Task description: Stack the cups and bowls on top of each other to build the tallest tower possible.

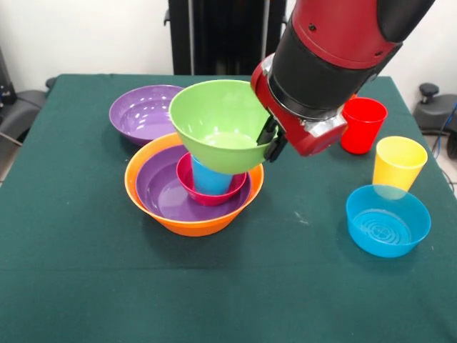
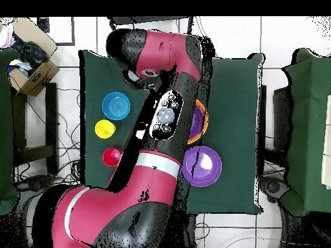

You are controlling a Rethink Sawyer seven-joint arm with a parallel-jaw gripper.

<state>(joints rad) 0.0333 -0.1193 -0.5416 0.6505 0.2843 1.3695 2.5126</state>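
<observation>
In the front view the tower stands mid-table: a large orange bowl (image 1: 187, 218) holds a purple bowl (image 1: 163, 193), a small pink-red bowl (image 1: 207, 194) and a blue cup (image 1: 210, 179). A lime green bowl (image 1: 214, 125) is held tilted above the blue cup. My gripper (image 1: 270, 139) is shut on the green bowl's right rim. A second purple bowl (image 1: 143, 112) sits behind the tower. To the right stand a red cup (image 1: 363, 125), a yellow cup (image 1: 398, 163) and a small blue bowl (image 1: 388, 221). In the overhead view the arm hides most of the tower; only its orange rim (image 2: 205, 116) and part of the purple bowl inside show.
The overhead view shows the loose purple bowl (image 2: 202, 166), blue bowl (image 2: 117, 105), yellow cup (image 2: 105, 129) and red cup (image 2: 112, 157) on the green table (image 2: 239, 97). A cardboard box (image 2: 29, 64) sits off the table.
</observation>
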